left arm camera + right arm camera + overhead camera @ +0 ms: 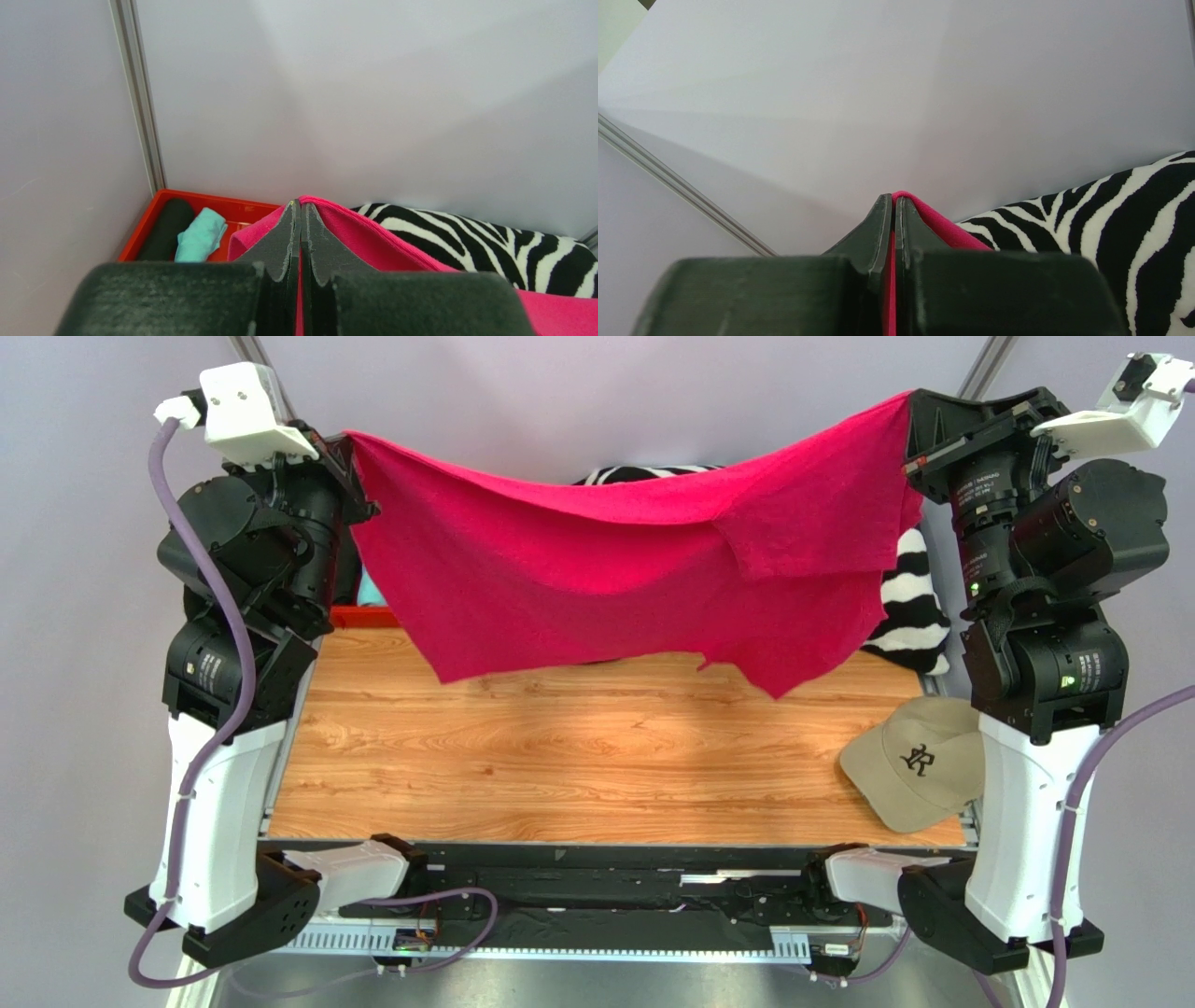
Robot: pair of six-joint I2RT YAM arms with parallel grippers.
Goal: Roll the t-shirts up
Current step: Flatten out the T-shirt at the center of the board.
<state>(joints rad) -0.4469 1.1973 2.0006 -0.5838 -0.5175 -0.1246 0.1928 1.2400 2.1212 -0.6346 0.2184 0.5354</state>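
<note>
A magenta-pink t-shirt [617, 560] hangs spread in the air above the back of the wooden table [589, 756], stretched between both arms. My left gripper [351, 455] is shut on its left upper corner; in the left wrist view pink cloth [365, 234] is pinched between the jaws of the left gripper [300, 210]. My right gripper [912, 434] is shut on the right upper corner, and in the right wrist view the pink cloth [934, 224] comes out from the closed right gripper [893, 206]. A sleeve flap hangs at the shirt's lower right.
A red tray [231, 208] at the back left holds a black roll [166, 227] and a teal roll [200, 234]. A zebra-striped pillow [915, 609] lies behind the shirt at the back right. A beige cap [919, 763] sits near the table's right front.
</note>
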